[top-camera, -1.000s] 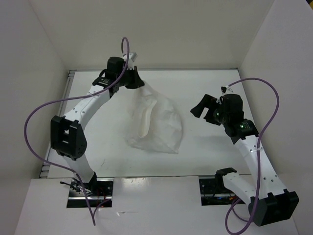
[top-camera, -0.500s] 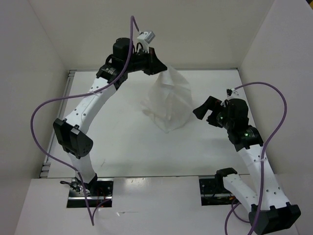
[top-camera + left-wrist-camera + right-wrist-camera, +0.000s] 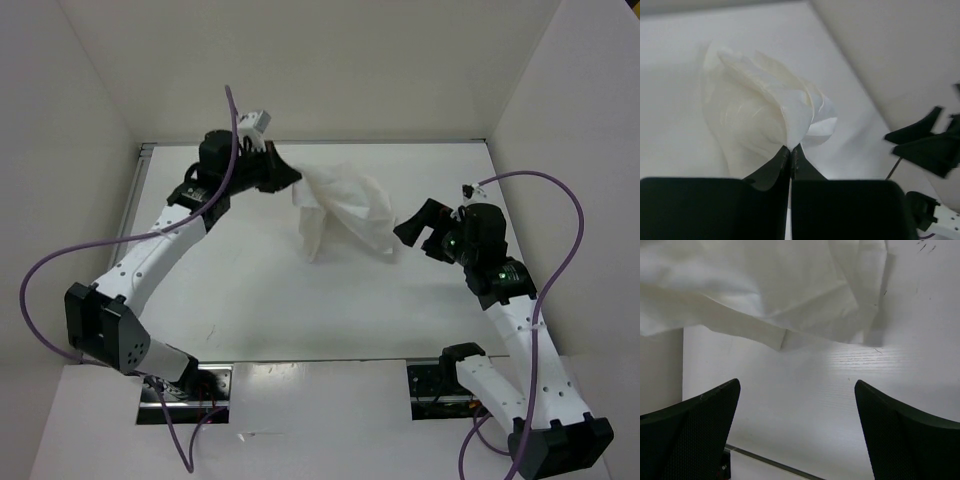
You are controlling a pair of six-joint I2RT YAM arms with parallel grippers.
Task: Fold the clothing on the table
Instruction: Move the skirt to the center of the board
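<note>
I hold the small white pleated fabric garment [image 3: 345, 205] pinched by one corner in the left arm's black two-finger gripper [image 3: 290, 178], jaws closed tight on the cloth. It hangs raised over the far middle of the flat matte white table [image 3: 250, 300] so that, as I judge it, the cloth can drop open and offer an edge to fold. The right arm's black gripper [image 3: 415, 225] hovers over the table's right half, jaws spread wide and holding nothing, just beside the garment's free end, probably placed to take a second corner. The garment looks bunched and twisted, trailing in soft creased folds, with one lobe dangling toward the table; whether it touches the surface I cannot tell.
</note>
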